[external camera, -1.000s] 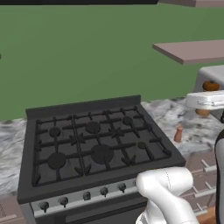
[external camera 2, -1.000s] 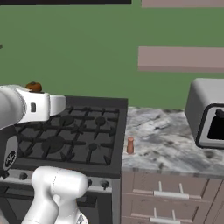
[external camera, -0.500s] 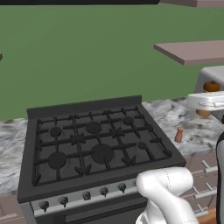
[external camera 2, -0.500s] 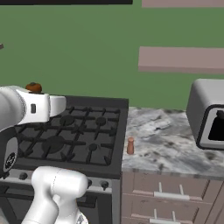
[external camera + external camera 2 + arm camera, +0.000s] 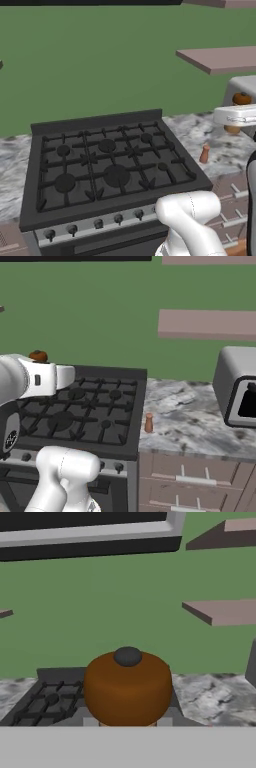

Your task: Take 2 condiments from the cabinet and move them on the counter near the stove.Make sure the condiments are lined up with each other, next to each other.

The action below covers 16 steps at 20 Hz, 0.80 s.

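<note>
My gripper (image 5: 235, 117) is shut on a squat brown condiment (image 5: 127, 687) with a dark knob on top, holding it in the air in front of the stove's right part. Its orange-brown top (image 5: 241, 98) pokes above the white hand, and the same top (image 5: 38, 356) shows in the right base view. A reddish-orange condiment (image 5: 204, 154) with a paler top stands upright on the marble counter (image 5: 192, 423), just right of the black stove (image 5: 110, 160); the right base view shows this condiment (image 5: 148, 423) too. The cabinet is out of view.
A silver boxy appliance (image 5: 240, 388) sits at the counter's right end. A taupe wall shelf (image 5: 207, 323) hangs above it. Drawers with silver handles (image 5: 192, 481) lie under the counter. The stove's knobs (image 5: 95, 225) line its front edge.
</note>
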Available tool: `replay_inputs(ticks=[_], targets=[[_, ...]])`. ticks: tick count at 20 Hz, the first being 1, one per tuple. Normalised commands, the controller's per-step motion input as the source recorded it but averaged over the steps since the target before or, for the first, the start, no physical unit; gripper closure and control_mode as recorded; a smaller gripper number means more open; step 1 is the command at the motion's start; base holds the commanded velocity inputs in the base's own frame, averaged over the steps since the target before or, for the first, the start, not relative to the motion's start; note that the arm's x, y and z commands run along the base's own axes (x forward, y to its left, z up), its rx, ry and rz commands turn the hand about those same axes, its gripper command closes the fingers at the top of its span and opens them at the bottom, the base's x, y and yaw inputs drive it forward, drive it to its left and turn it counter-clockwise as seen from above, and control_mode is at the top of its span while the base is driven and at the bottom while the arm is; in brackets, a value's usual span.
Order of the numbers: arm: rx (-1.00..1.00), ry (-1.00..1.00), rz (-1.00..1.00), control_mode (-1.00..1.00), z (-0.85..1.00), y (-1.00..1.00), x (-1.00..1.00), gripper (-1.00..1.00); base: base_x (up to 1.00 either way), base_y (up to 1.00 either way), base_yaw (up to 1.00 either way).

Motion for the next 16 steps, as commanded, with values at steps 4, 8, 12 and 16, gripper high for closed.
replay_inputs(ticks=[4, 8, 12, 16], targets=[[-0.01, 0.08, 0.14, -1.0, -0.33, -0.68, 0.08, 1.0, 0.02, -0.19, 0.03], [-0.02, 0.15, 0.26, -1.0, -0.5, -0.83, 0.23, 1.0, 0.0, 0.0, 0.0], [-0.01, 0.09, 0.29, -1.0, -0.56, -0.61, 0.16, 1.0, 0.0, 0.0, 0.0], [-0.01, 0.05, 0.14, -1.0, -0.57, -0.47, 0.52, 1.0, 0.0, 0.0, 0.0]])
